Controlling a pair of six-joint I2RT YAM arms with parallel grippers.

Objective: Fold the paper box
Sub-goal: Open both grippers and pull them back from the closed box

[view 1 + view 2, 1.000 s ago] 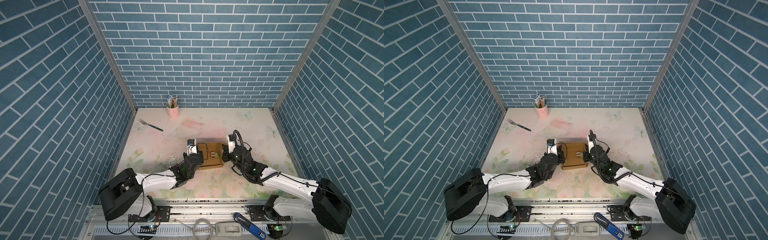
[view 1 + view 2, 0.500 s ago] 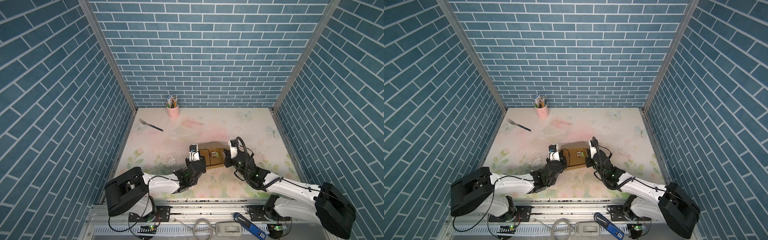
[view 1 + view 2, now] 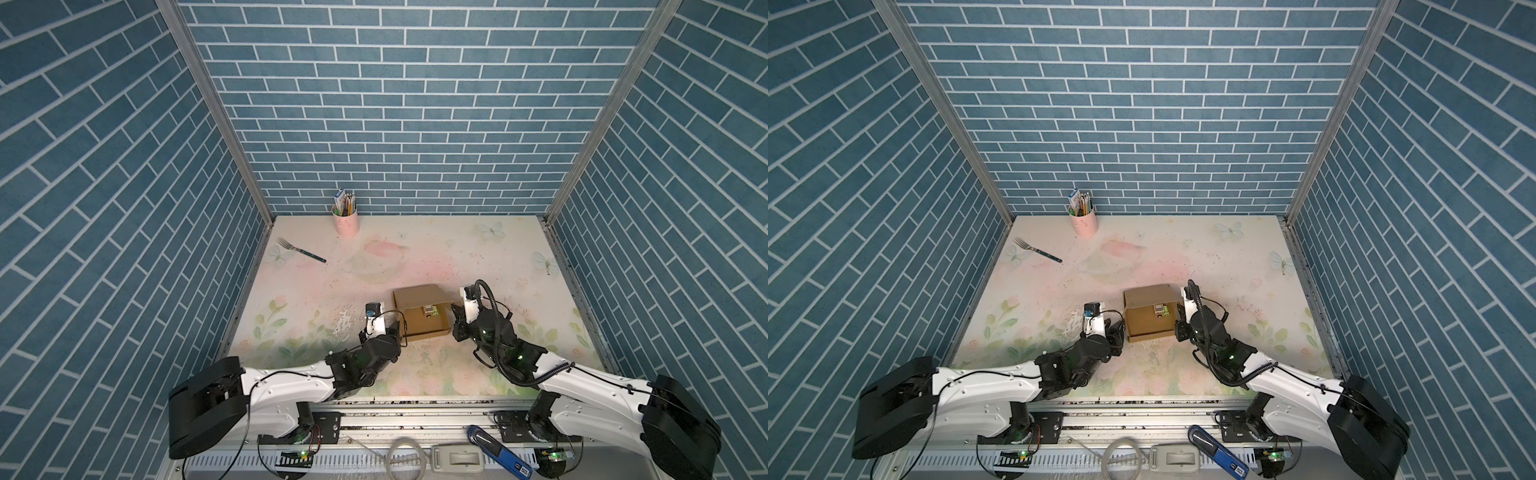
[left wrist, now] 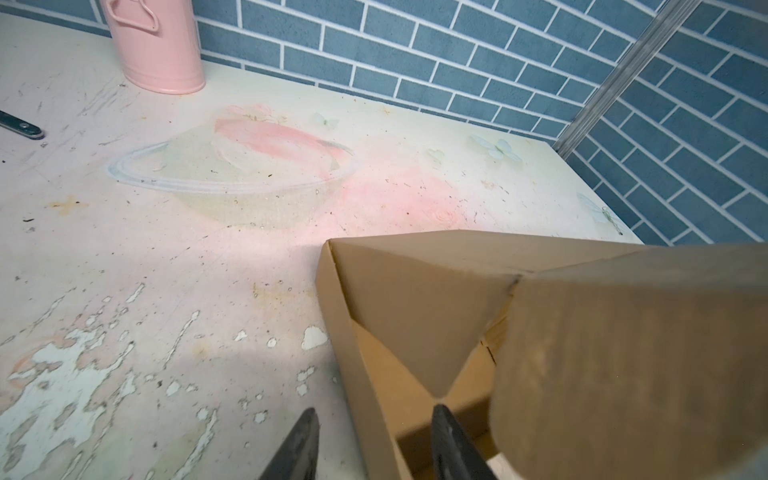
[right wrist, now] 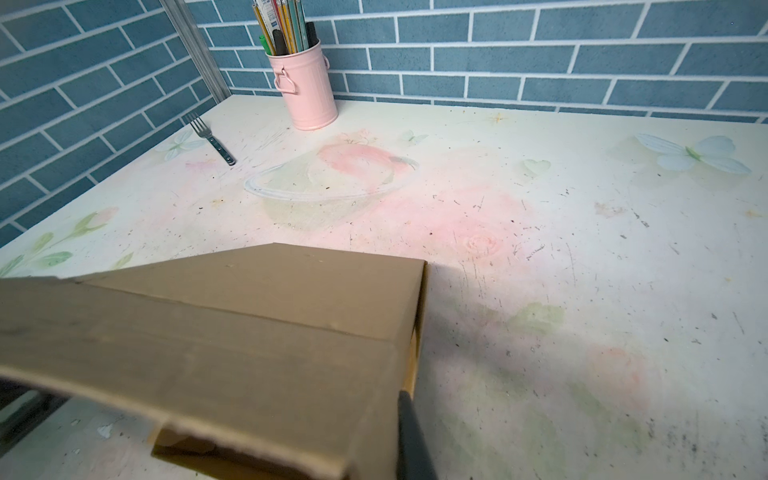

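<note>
Brown kraft card: the paper box (image 3: 419, 322) sits on the surface (image 3: 478, 257) in its near-middle part, btwn the two arms. Tray walls are up. The lid, hinged at the far edge, slants half-raised over the far part, so the near part of the tray lies open, w/ a small greenish item (image 3: 430, 309) inside at the lid's front edge.

Left fingers (image 4: 303, 440): parted, straddling the box's L wall near its front corner, one outside, one inside the tray. The wall stands in the gap, not clamped.

Right fingers (image 5: 411, 436): closed together at the box's R side. Only one shows in the R wrist view, right against the lid's side edge. Its mate is hidden behind card, so whether card is pinched cannot be told.

Room: open surface runs from the box's far edge to the back wall & out to the R side wall. Pink cup (image 3: 345, 222) of pencils stands at the back wall; fork (image 3: 300, 249) lies near the L wall. Both are well apart from the box.
</note>
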